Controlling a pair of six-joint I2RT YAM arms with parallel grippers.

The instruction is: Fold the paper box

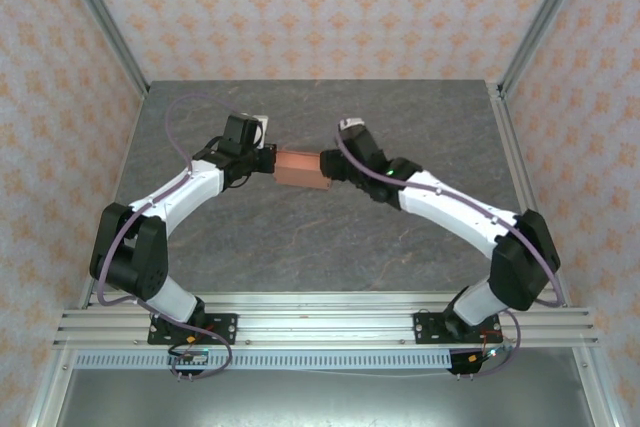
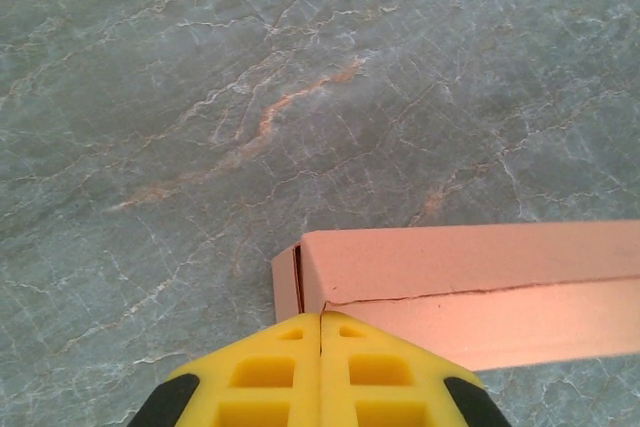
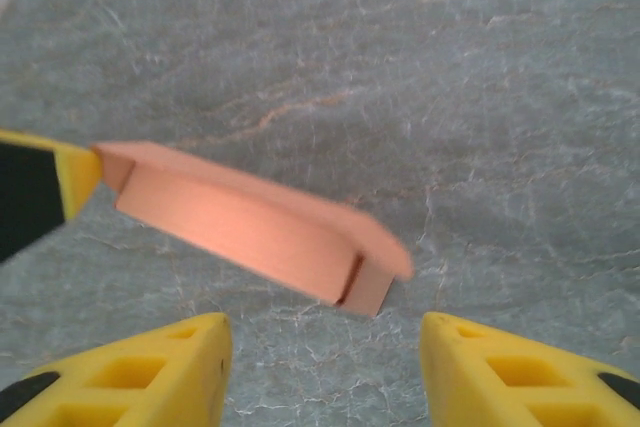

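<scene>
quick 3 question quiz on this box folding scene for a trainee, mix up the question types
1. True or false: the right pincer is clamped on the paper box.
2. Pick one. The jaws of the left pincer are: A) wide apart, B) closed together, C) folded back.
3. Fill the gap: in the top view, the paper box sits ___ the two pincers.

Key
1. False: the right pincer is open, with its fingers clear of the box.
2. B
3. between
</scene>
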